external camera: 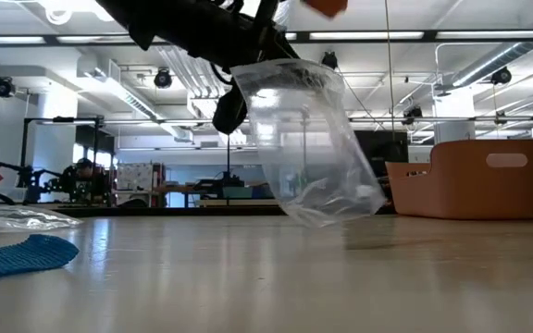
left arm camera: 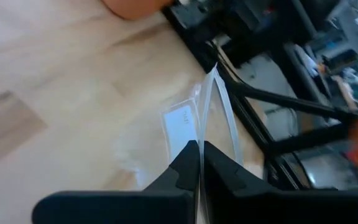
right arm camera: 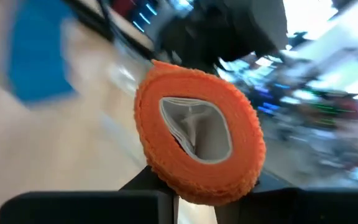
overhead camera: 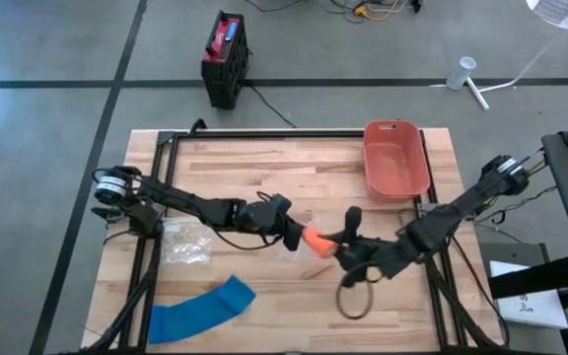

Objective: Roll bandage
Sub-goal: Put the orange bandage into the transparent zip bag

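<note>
Crinkled clear plastic bag (external camera: 308, 139); ribbed orange bandage roll (right arm camera: 197, 134).

The counter (overhead camera: 264, 158) is pale wood planking with a smooth, slightly glossy finish. The orange bandage roll (right arm camera: 199, 146) is crinkly woven cloth, and the blue bandage (overhead camera: 200, 311) looks like the same crepe. The bag (external camera: 308, 143) is thin, glossy clear plastic. The orange bin (overhead camera: 396, 158) is smooth matt plastic.
</note>
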Available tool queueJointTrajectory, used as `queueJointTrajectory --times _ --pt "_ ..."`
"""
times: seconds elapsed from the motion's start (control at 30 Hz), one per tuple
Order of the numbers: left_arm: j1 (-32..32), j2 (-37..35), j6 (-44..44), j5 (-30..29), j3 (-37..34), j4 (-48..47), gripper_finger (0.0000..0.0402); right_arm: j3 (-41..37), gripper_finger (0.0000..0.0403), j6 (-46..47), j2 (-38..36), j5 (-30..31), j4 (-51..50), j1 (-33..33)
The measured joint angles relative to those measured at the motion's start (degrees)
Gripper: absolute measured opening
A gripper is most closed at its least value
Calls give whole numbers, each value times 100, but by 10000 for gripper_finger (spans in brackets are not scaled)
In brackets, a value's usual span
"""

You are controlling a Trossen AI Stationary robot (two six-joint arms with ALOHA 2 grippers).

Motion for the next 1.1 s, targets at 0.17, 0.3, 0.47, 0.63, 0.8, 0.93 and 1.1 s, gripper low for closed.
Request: queueJointTrajectory --times 0.17,0.3,0.47,0.63,0.8,0.93,1.1 --pt "42 0 89 533 -2 288 1 -2 51 -657 613 852 68 -45" --pt "48 0 207 631 -14 158 1 -2 51 -840 1027 1022 108 -87" --pt "68 -10 276 521 -22 -36 1 6 52 -647 1141 813 86 12" --pt "102 -41 286 452 -22 82 1 11 52 116 905 527 -218 33" --pt "110 -42 281 289 -22 98 1 11 51 575 771 326 -615 83" --pt "197 -127 273 -97 11 303 1 -9 51 685 788 -244 -647 218" --pt "178 -70 302 -236 5 464 0 -4 50 898 819 -220 -617 206"
